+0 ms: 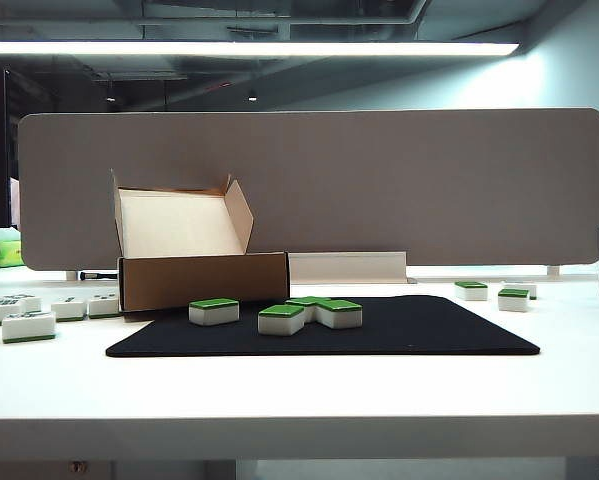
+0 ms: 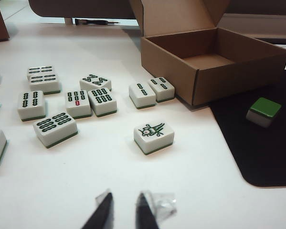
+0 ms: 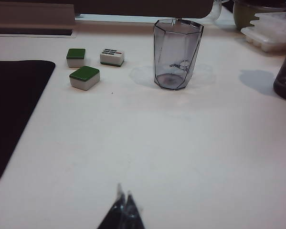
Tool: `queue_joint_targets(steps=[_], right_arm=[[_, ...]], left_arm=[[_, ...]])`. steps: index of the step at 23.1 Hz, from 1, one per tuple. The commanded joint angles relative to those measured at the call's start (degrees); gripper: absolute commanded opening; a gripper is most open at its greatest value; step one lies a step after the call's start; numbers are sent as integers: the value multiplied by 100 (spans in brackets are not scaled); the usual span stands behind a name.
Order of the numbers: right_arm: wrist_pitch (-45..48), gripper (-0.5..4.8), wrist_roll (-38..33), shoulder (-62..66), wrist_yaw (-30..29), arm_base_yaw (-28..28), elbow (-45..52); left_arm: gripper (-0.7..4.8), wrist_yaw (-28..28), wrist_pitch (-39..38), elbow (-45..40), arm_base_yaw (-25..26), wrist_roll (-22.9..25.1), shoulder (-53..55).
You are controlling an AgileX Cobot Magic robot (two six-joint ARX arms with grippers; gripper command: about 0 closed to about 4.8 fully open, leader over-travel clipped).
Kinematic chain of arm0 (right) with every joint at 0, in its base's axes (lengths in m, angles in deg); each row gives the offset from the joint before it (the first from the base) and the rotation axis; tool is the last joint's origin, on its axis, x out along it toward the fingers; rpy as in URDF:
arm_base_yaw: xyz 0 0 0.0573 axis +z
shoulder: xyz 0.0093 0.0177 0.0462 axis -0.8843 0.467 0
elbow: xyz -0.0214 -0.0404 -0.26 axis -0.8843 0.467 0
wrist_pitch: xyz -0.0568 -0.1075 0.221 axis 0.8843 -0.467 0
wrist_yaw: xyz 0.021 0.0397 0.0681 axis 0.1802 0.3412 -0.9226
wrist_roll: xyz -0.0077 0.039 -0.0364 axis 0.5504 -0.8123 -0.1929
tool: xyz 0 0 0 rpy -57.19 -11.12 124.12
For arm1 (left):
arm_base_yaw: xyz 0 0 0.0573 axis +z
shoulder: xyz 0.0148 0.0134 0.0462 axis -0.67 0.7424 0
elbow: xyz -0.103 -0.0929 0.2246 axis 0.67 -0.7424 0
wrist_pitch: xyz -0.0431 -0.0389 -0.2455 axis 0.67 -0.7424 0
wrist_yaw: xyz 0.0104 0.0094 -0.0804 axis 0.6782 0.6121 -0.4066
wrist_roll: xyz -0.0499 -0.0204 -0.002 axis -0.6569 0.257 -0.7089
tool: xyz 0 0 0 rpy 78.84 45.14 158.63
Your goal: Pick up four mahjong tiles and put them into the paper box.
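Because neither arm appears in the exterior view, the choice of arm rests on the two wrist views. The paper box (image 1: 201, 281) stands open at the back left corner of the black mat (image 1: 429, 330), lid raised, with no tile visible inside. The mahjong tiles (image 1: 281, 318) lie green side up on the mat just in front of the box: one alone to the left (image 1: 214, 311), three clustered and touching beside it, their long axes roughly across the exterior view.

The left hand (image 2: 125, 210) hovers low over the bare tabletop (image 1: 279, 400), fingertips a narrow gap apart and holding nothing. Ahead of it and toward the mat lies one green tile (image 2: 263, 111), near the box (image 2: 214, 67); the white-faced tiles (image 2: 153, 137) lie closer but are not wanted. The right hand (image 3: 123, 206) has its fingertips pressed together, empty, facing a clear cup (image 3: 177, 53) and stray tiles (image 3: 84, 77) off the mat.

Judgement: the left arm looks nearer both tiles and box, so it is the likelier arm, reaching forward and inward toward the mat.
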Motion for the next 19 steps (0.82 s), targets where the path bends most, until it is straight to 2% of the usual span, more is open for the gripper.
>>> queue_joint_targets(steps=[1,11,14,19], right_arm=[[11,-1,13,-48,4,4,9],[9,-1,13,-48,4,4,11],[11,-1,13,-48,4,4,9],[70,-1,15,-48,39,4,0]], left_arm=[[-5,-35,-17,-17,2,-15,2],[-6,-31,-17,-17,2,-28,2],[-6,-9,-22,-17,4,-229,2],[-6,-4,-24,-17,4,-227,2]])
